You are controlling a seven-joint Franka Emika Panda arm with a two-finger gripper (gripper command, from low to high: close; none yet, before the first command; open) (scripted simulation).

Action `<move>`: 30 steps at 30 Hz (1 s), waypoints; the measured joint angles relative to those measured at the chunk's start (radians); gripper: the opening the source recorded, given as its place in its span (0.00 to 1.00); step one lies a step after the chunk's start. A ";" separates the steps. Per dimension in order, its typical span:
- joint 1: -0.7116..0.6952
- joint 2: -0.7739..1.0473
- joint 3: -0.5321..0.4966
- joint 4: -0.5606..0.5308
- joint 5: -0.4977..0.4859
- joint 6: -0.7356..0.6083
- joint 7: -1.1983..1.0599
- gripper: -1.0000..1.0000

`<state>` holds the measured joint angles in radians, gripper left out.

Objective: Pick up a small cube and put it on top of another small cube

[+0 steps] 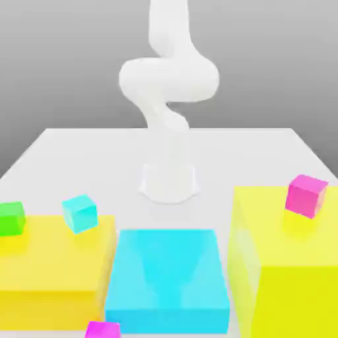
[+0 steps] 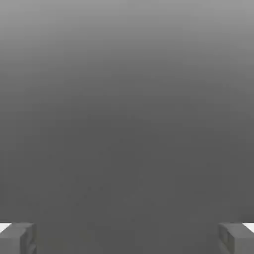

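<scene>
Gripper (image 2: 127,239): standing wide open, gripping nothing.
Magenta cube (image 1: 103,330): sitting at the exterior view's lower edge, probably light and rigid; you're wanting 2 opposite side faces.
Pink cube (image 1: 304,197): waiting over the yellow block (image 1: 300,300).

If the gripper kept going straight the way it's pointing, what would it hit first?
Nothing that I can make out: past the open gripper, the hand view shows only plain grey, so the way looks free, though depth is unclear.
</scene>
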<state>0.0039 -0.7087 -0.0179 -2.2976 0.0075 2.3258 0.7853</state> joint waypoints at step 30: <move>-0.059 1.091 -0.120 0.034 0.107 0.325 -0.187 0.50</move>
<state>-0.0554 0.3822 -0.1379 -2.2640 0.1145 2.6504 0.5985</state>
